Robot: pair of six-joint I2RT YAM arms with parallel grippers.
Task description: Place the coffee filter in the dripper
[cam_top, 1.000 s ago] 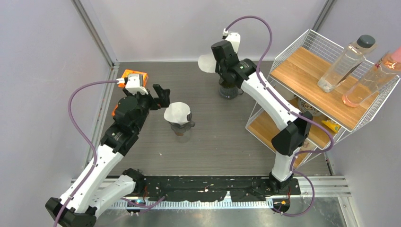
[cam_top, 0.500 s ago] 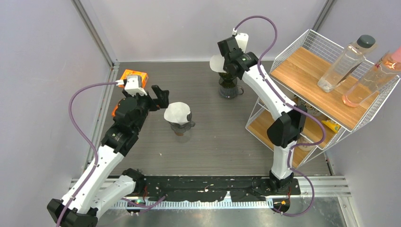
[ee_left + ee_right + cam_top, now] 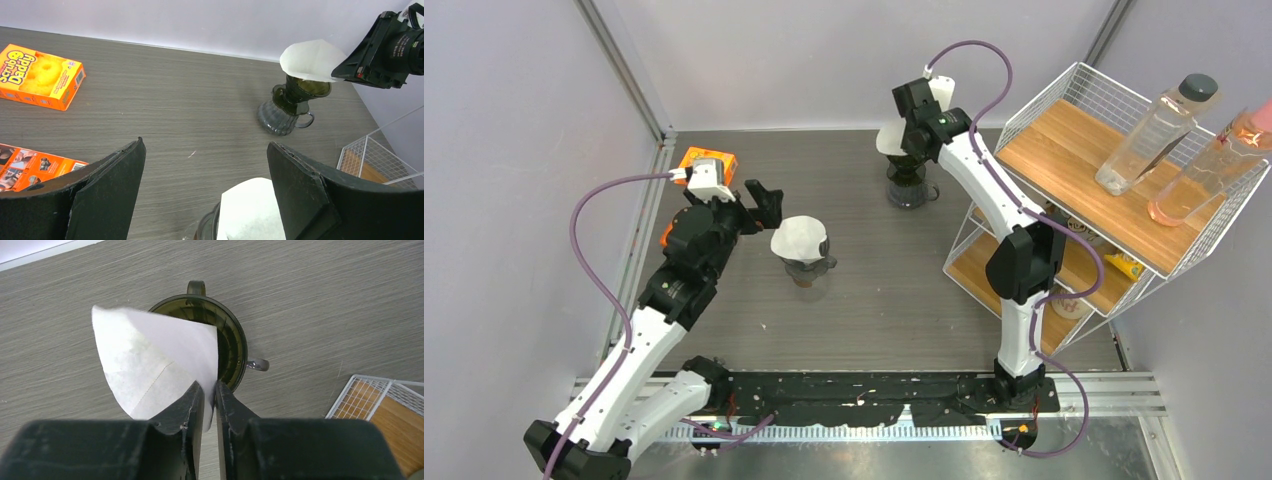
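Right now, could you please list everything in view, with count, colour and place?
coffee filter: two, white; one pinched by right gripper over far dripper, one seated in near dripper
dripper: two, dark green; back centre, mid-table
Scrub Daddy box: one, orange, far left
printed packet: one, orange, left side
wire rack: one, white, wooden shelves, right
bottle: two, clear, rack's top shelf
table: one, grey wood-grain
left gripper: black, open beside near dripper
right gripper: black, shut on filter

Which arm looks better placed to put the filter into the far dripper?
Right. The right gripper pinches the filter over the far dripper; the left gripper hangs open and empty by the near dripper.
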